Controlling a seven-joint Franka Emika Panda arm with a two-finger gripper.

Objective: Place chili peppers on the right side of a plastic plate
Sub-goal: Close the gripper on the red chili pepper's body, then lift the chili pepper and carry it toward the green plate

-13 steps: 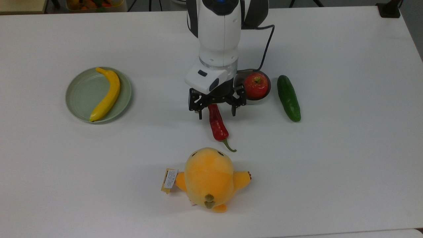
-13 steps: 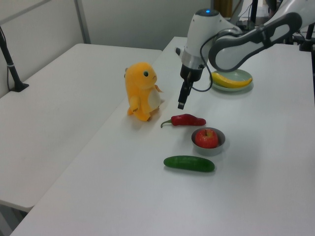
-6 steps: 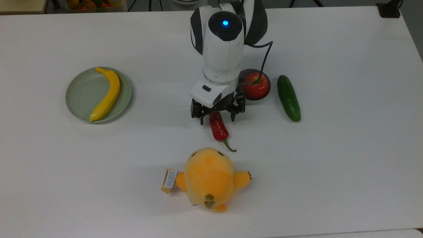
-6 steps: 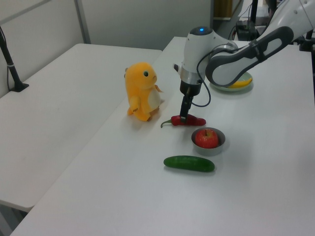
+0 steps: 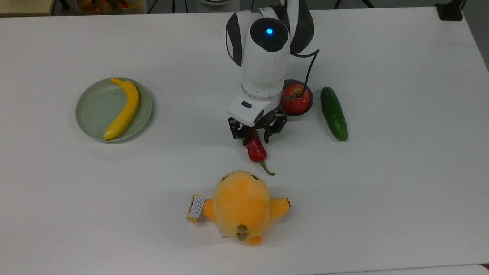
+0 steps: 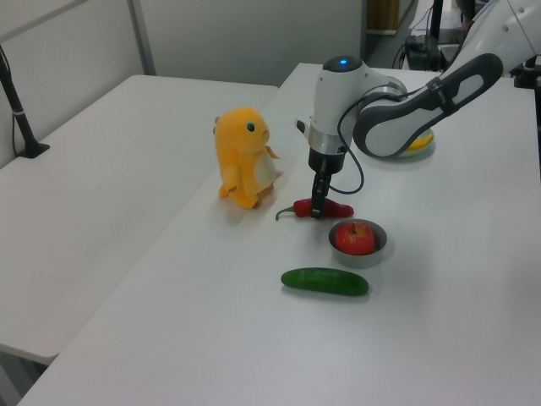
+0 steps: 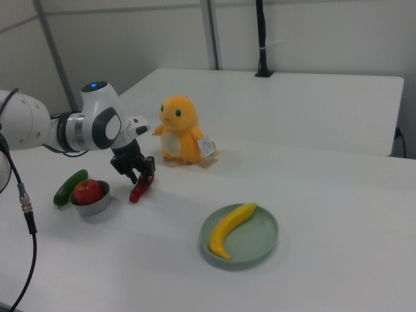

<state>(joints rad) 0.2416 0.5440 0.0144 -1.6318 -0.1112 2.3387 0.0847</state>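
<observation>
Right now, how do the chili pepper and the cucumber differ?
The chili pepper is glossy dark red and tapers to a curved green stem; the cucumber is dark green, thicker and blunt at both ends. The gripper straddles the chili pepper, while the cucumber lies untouched on the far side of the grey bowl holding the apple. Both are long vegetables lying flat on the white table.
</observation>
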